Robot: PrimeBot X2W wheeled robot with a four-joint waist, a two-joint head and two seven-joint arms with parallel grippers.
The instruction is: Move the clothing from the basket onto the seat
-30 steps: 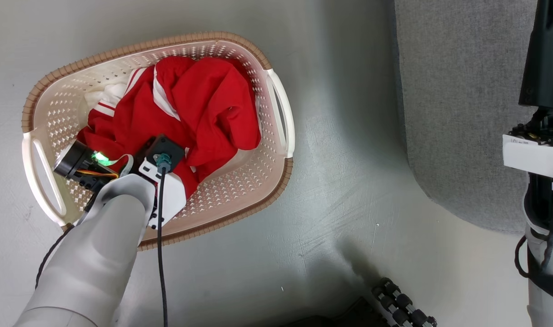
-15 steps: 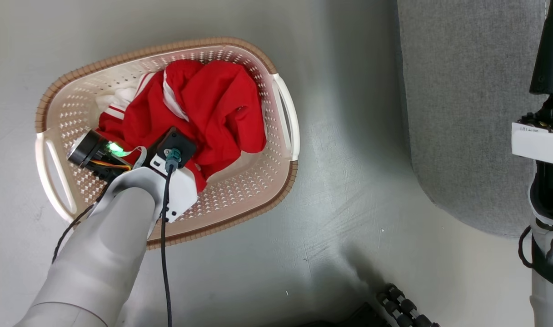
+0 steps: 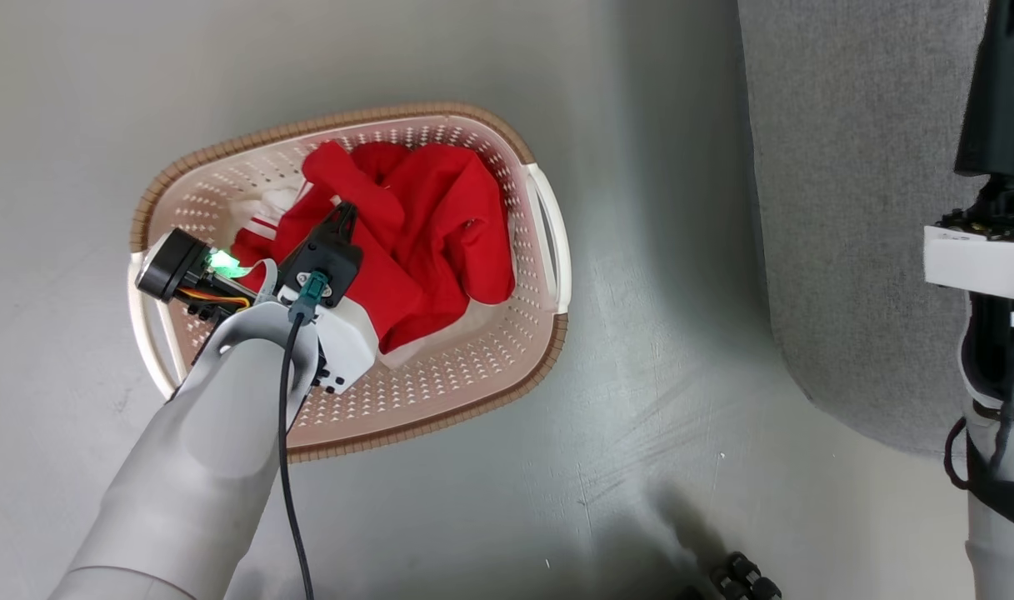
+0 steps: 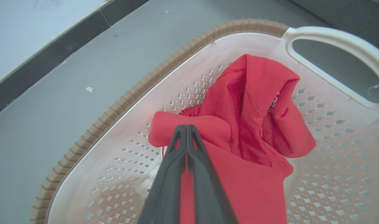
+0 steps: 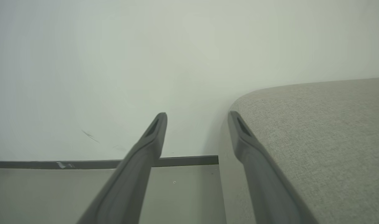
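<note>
Step in hand: extraction of a garment from the basket. The left hand reaches down into the basket, which stands on the floor at centre-left of the head view. Its two fingers are pressed fully together and pinch a fold of the clothing. In the left wrist view that fold sits at the fingertips, near the centre of the frame, and red fabric shows in the narrow slit lower down between the fingers. The rest of the clothing lies bunched inside the basket, heaped toward its right wall in the head view.

The right hand is spread wide and holds nothing. It hangs at the right edge of the head view, over the seat, whose rounded corner lies at the right of the right wrist view.

All visible clothing is inside the basket, so the task appears to be near its start.

Next move, as judged:
- Raise the left hand until the hanging fabric clears the brown rim
- Carry it toward the right of the head view, across the floor, to the seat, which is well apart from the basket
- Watch the grip: a small pinched fold may slip, or the cloth may snag and drag the light basket
</note>
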